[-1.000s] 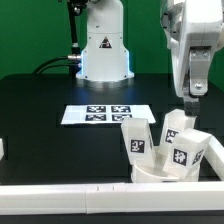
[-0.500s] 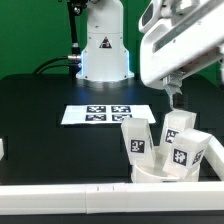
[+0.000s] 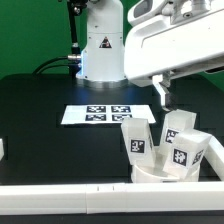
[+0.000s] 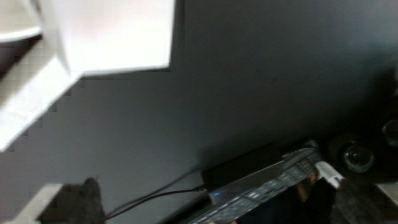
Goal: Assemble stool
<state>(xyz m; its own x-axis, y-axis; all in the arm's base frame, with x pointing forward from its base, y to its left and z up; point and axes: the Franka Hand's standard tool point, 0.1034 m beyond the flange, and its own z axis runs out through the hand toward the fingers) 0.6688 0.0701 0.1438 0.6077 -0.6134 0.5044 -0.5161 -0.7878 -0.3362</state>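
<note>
Exterior view: stool (image 3: 165,150) standing near the front of the black table (image 3: 40,110), toward the exterior view's right — round white seat (image 3: 160,174) lying flat at the bottom, three blocky white legs (image 3: 137,138) rising from it, each bearing a black-and-white square tag. Legs leaning slightly apart rather than strictly parallel; plastic smooth and matte. Just behind the stool, flat on the tabletop, the marker board (image 3: 109,115) — thin white sheet printed with four square tags in a two-by-two grid; patterns too small to read as writing. Low white rail (image 3: 70,196) bordering the table's front edge. White robot base (image 3: 103,45) at the back, marked with a dark triangular warning sign, cables trailing to the exterior view's left.

Gripper (image 3: 162,96) raised above and behind the stool, tilted, close to the top of the back leg, with only one dark fingertip clearly seen below the bulky white wrist housing; open or closed — cannot tell, nothing seen in its grasp.

Wrist view only: blurred stretch of dark tabletop, one white block (image 4: 111,35) close to the lens, a pale edge beside it, and black cables (image 4: 267,180) with dim equipment beyond. Stool, marker board and fingers not identifiable here.
</note>
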